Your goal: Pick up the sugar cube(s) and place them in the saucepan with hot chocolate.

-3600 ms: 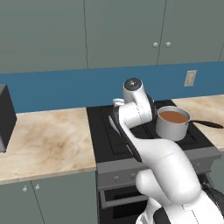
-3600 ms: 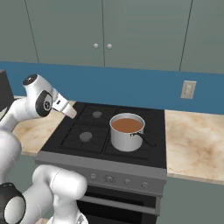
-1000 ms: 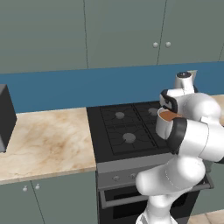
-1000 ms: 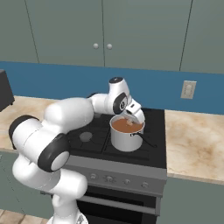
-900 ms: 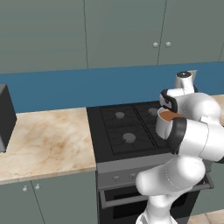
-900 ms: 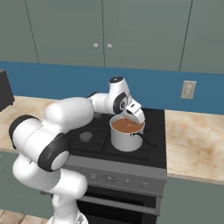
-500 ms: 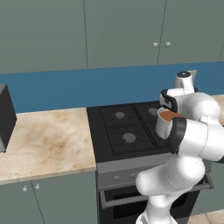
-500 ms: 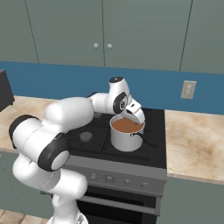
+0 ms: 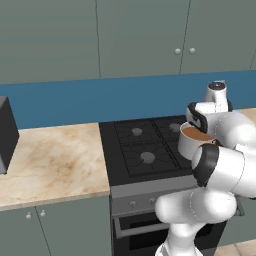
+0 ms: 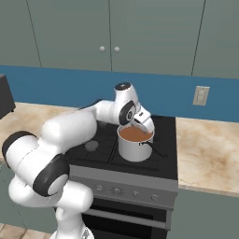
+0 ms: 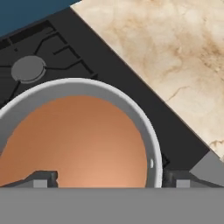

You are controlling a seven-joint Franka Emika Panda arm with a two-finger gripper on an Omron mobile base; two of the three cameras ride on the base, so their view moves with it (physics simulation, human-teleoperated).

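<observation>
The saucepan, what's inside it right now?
The saucepan holds smooth brown liquid. No sugar cube shows on its surface; anything sunk beneath is hidden.

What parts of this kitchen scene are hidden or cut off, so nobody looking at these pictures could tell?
- Pan, left base view: the arm covers its right side and handle.
- Sugar cubes: whether any lie in the brown liquid cannot be told; its surface is plain in the hand view.
- Hand, right base view: too small to read its jaws.
- Fingertips, hand view: cut off at the bottom.
- Dark box, left base view: cut by the left edge.

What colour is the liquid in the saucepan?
Brown, seen best in the hand view inside the saucepan.
</observation>
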